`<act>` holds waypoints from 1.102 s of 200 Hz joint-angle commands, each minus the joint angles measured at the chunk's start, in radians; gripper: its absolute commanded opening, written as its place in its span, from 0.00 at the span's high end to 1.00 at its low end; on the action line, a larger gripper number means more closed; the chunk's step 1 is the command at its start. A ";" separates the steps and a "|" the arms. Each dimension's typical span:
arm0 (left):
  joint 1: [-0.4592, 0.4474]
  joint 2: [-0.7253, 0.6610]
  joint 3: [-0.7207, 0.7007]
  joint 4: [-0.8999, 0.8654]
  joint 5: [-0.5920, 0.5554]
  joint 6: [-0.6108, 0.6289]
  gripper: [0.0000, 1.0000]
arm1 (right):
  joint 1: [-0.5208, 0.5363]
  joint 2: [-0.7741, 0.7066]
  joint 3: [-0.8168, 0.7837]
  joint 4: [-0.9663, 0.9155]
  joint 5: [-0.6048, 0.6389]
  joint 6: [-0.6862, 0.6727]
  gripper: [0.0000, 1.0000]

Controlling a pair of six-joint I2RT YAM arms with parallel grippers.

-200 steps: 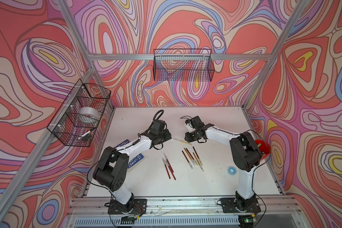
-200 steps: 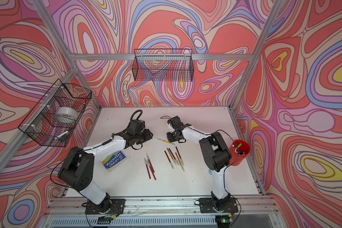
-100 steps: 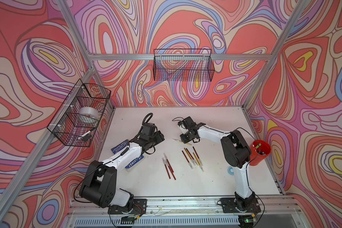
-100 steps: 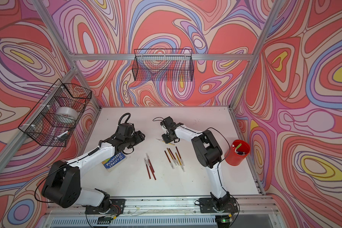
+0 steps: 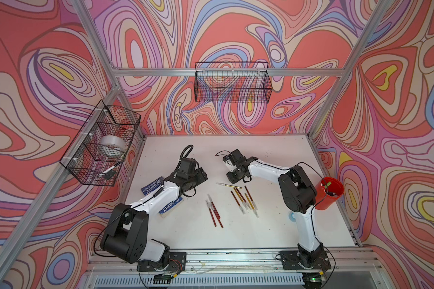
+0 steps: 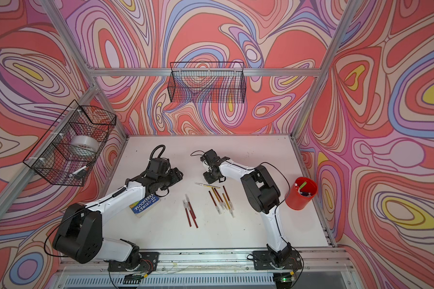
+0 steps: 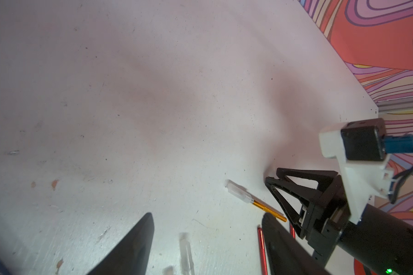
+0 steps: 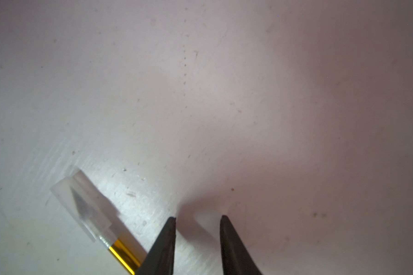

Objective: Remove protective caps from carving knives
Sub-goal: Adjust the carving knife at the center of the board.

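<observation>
— Where do our claws stand?
— Our left claw [image 7: 208, 215] is spread wide, nothing between its fingers. Our right claw [image 8: 198, 217] is parted as well, with only bare table [image 8: 248, 95] in its gap.
— And the knife?
— The yellow-handled carving knife [image 8: 125, 253] lies flat just beside our right claw, outside its gap, protective cap [image 8: 81, 204] still on, grey blade showing through it. The other carving knives [image 5: 241, 197] lie behind both claws, toward our bases.

Right hand [image 8: 198, 221] over white surface [image 8: 200, 95], fingertips [image 8: 167, 240] parted, nothing between. Yellow carving knife [image 8: 124, 253] lies just beside, translucent cap [image 8: 81, 207] on, grey blade [image 8: 81, 204] showing through.
</observation>
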 commanded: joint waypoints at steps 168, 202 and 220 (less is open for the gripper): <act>0.029 -0.034 -0.043 -0.013 -0.001 -0.019 0.27 | 0.133 0.089 0.079 -0.074 0.167 -0.177 0.75; 0.031 -0.040 -0.047 -0.013 0.002 -0.016 0.29 | 0.133 0.127 0.107 -0.069 0.176 -0.204 0.87; 0.031 -0.047 -0.053 -0.013 0.003 -0.014 0.29 | 0.131 0.147 0.134 -0.071 0.182 -0.232 0.91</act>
